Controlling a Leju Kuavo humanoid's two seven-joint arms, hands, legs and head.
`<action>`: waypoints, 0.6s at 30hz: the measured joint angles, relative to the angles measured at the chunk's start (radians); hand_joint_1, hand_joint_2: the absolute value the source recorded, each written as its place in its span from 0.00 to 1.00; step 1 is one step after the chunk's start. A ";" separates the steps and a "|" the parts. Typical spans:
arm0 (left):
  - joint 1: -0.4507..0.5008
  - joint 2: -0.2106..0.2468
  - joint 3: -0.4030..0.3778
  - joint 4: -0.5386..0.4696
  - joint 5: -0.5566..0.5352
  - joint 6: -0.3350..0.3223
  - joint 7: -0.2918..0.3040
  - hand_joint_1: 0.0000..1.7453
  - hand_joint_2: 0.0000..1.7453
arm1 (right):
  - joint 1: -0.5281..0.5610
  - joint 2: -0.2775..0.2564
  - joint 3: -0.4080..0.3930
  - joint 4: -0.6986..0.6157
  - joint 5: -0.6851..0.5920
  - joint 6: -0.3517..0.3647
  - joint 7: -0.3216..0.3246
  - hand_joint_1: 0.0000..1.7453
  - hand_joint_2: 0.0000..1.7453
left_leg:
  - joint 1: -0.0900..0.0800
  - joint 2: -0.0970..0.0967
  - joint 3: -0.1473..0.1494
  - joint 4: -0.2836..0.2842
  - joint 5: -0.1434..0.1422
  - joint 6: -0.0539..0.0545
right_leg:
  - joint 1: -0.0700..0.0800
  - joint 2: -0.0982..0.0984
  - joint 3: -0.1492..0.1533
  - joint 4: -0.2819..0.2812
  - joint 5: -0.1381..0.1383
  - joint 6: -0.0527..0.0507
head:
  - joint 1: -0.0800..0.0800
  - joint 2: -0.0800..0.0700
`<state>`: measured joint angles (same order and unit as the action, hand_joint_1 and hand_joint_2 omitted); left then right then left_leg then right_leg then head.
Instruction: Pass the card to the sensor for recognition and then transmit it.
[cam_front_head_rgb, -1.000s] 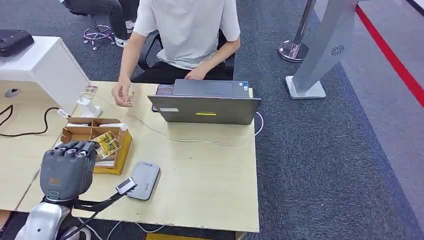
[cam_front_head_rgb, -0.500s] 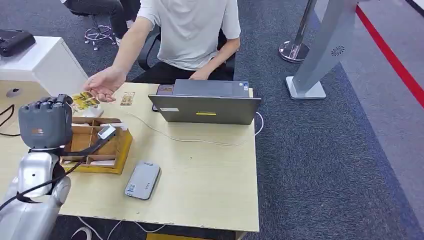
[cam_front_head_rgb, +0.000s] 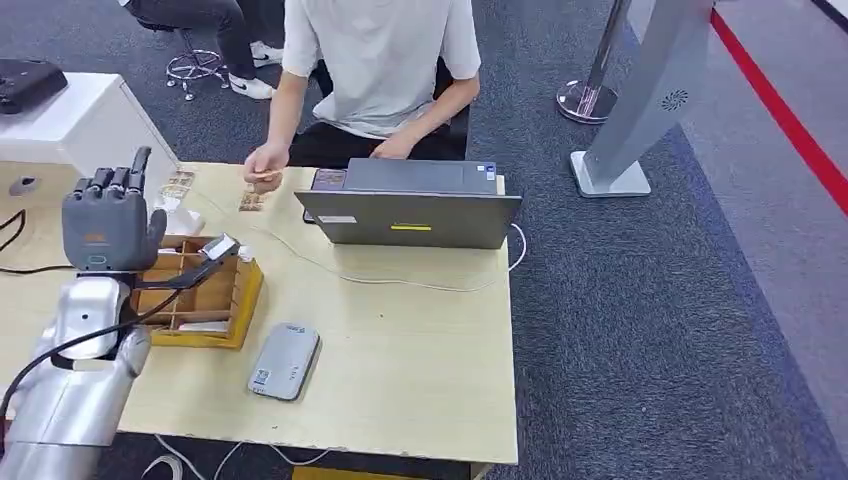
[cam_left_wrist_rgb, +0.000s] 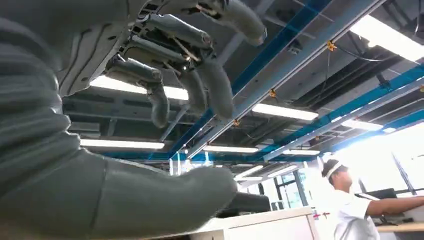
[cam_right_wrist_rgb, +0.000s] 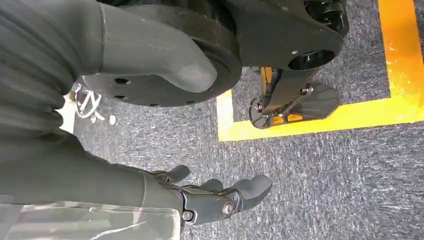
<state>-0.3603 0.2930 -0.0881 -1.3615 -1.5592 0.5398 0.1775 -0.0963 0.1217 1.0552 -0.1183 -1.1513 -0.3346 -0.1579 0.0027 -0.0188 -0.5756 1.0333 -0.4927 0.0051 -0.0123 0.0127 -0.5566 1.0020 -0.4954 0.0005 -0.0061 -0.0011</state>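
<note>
Card (cam_front_head_rgb: 265, 175) in person's hand (cam_front_head_rgb: 265, 163), left hand (cam_front_head_rgb: 110, 215) apart

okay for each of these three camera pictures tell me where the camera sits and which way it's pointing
Head view: high on the robot, looking forward and down at the table, laptop and seated person; the raised left hand and silver arm show.
Left wrist view: behind the left hand, facing up at ceiling lights; fingers spread, empty.
Right wrist view: behind the hanging right hand, facing down at carpet and yellow tape.
Shared: head and left wrist views both show the left hand.
</note>
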 joint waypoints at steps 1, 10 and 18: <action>0.010 -0.001 0.001 -0.002 0.026 0.002 -0.020 0.00 1.00 | 0.000 0.000 0.000 0.000 -0.002 0.000 -0.001 0.00 1.00 | 0.000 0.000 0.000 0.000 0.000 0.000 | 0.000 0.000 0.000 0.000 0.000 0.000 | 0.000 0.000; 0.282 0.045 0.293 -0.157 0.796 0.035 -0.359 0.00 1.00 | 0.021 -0.013 -0.001 0.002 -0.045 0.063 -0.043 0.00 1.00 | 0.001 0.007 0.000 -0.002 -0.003 -0.003 | 0.000 0.008 -0.002 0.001 -0.002 -0.003 | 0.000 0.000; 0.337 0.095 0.976 0.101 1.470 -0.307 -0.659 0.00 1.00 | 0.039 -0.019 -0.002 0.010 -0.078 0.074 -0.055 0.00 1.00 | 0.006 0.008 0.000 -0.003 -0.006 -0.007 | 0.006 0.009 -0.001 0.001 -0.005 -0.007 | 0.000 0.000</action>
<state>-0.0233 0.3879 0.8876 -1.2601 -0.0895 0.2331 -0.4815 -0.0576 0.1022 1.0536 -0.1087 -1.2291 -0.2606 -0.2125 0.0086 -0.0113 -0.5759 1.0308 -0.4982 -0.0022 -0.0067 0.0212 -0.5580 1.0031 -0.5004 -0.0067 -0.0057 -0.0011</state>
